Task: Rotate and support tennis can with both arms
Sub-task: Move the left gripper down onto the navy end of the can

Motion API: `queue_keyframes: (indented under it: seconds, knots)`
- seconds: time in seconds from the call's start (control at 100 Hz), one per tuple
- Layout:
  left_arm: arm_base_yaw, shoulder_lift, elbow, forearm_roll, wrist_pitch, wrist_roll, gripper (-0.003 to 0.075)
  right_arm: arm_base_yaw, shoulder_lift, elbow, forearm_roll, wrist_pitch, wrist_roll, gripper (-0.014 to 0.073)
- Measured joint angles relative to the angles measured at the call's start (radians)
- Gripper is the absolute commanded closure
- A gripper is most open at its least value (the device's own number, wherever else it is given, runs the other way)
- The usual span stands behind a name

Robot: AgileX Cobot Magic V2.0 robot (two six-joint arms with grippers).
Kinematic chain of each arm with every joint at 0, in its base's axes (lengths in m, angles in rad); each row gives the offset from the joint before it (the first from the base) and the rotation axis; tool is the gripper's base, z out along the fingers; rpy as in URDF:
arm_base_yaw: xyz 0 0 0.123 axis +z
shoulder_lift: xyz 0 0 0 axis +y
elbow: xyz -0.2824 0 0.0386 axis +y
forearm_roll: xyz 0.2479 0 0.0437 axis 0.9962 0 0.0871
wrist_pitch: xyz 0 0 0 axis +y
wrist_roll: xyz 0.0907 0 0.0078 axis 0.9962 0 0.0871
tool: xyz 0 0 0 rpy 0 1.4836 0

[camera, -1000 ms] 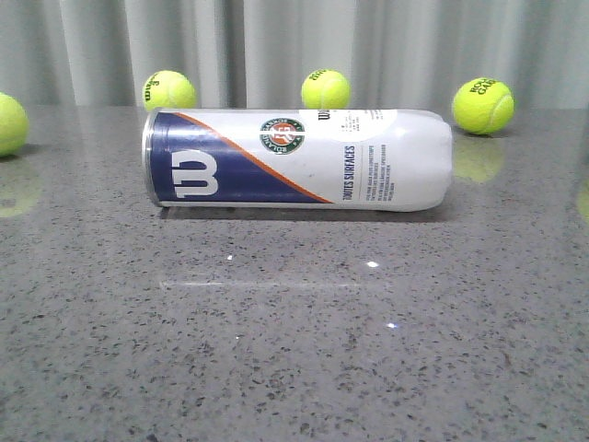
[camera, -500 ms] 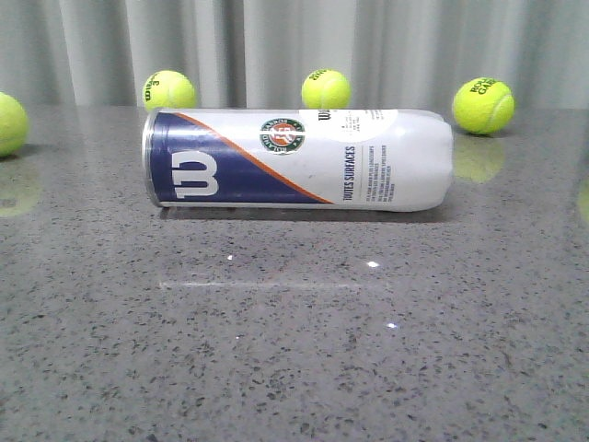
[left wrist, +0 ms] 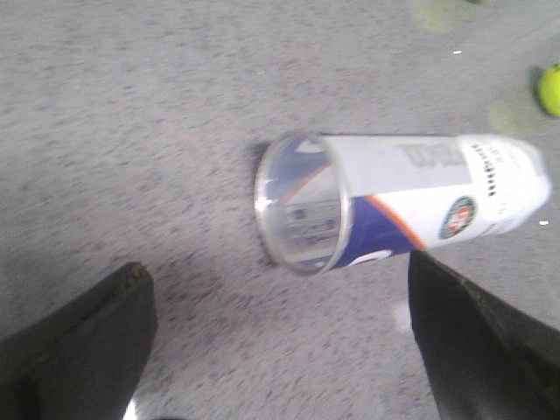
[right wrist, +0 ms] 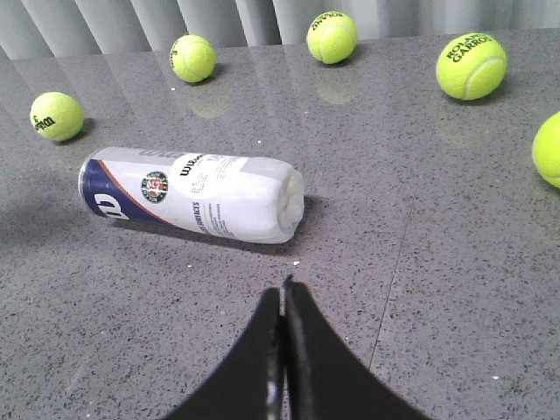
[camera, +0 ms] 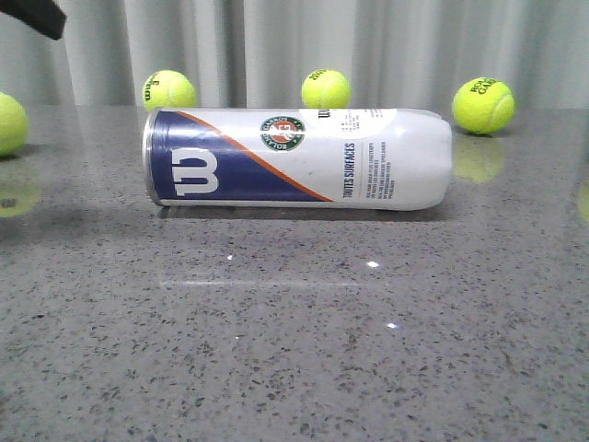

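Observation:
The tennis can [camera: 294, 158] lies on its side on the grey stone table [camera: 294, 350], navy end with the white "W" to the left, white end to the right. A black part of my left arm [camera: 32, 14] shows at the top left corner of the front view. In the left wrist view my left gripper [left wrist: 276, 265] is wide open and empty above the table, with the can's clear round end [left wrist: 302, 203] just beyond the fingers. My right gripper [right wrist: 283, 293] is shut and empty, short of the can's white end [right wrist: 188, 194].
Several yellow-green tennis balls stand along the back of the table: one at the left edge [camera: 7, 122], one behind the can's left end [camera: 169, 90], one in the middle [camera: 325, 88], one at the right [camera: 483, 105]. A grey curtain hangs behind.
A black part of my left arm has come into the top left corner of the front view, and a faint shadow falls on the table's left side. The can has not moved.

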Motion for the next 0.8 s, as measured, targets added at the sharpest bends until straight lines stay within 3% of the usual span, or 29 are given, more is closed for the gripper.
queue_keyframes:
  seconds: [0.55,0.64,0.8]
  knots:
    - [-0.175,0.349,-0.135,-0.279,0.026,0.138,0.017,0.0,0.0,0.0,0.0,0.0,0.0,0.0659]
    - [-0.185,0.376,-0.14,-0.308,0.026,0.156,0.0242,0.0,0.0,0.0,0.0,0.0,0.0,0.0659]
    - [-0.187,0.403,-0.143,-0.347,0.026,0.188,0.0535,0.0,0.0,0.0,0.0,0.0,0.0,0.0659]
